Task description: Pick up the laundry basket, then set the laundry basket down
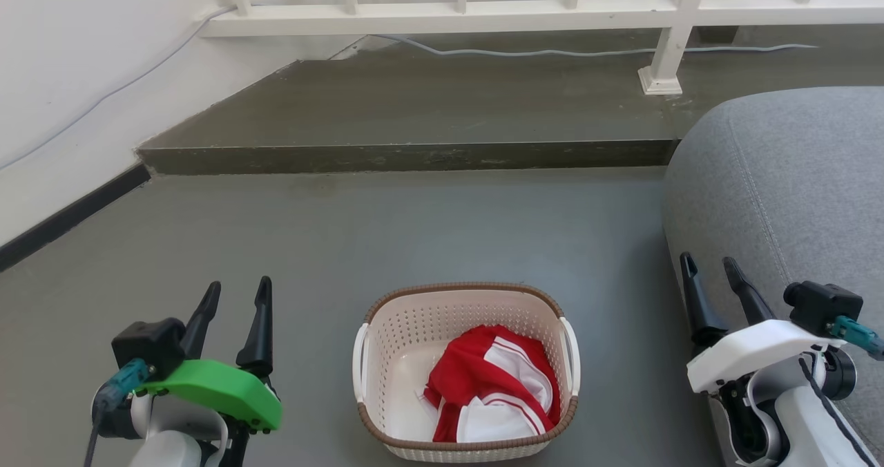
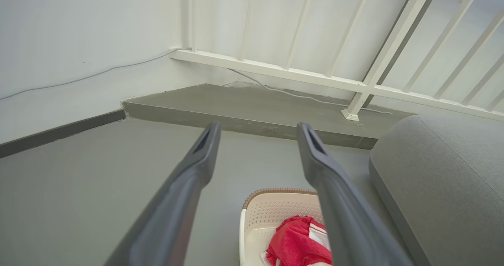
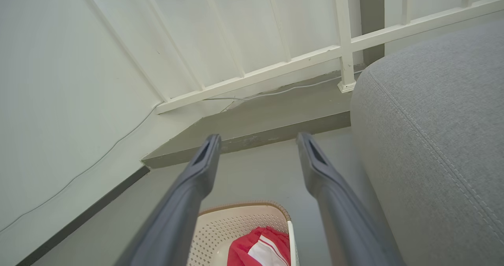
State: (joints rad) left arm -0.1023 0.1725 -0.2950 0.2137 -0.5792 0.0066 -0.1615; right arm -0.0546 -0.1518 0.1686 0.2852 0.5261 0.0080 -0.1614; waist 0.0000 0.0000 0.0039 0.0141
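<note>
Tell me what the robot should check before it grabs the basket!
1. Basket upright on the floor: ok.
2. Left gripper open and empty: ok.
3. Right gripper open and empty: ok.
4. Left handle and right handle uncovered: ok.
5. Cloth inside the basket, not hanging over the rim: ok.
6. Enough room for the right arm beside the sofa: cannot tell, it is close.

Grey floor (image 1: 276, 246) meets a raised step (image 1: 414, 108), white railing (image 1: 442, 14), and grey sofa (image 1: 794, 177).
</note>
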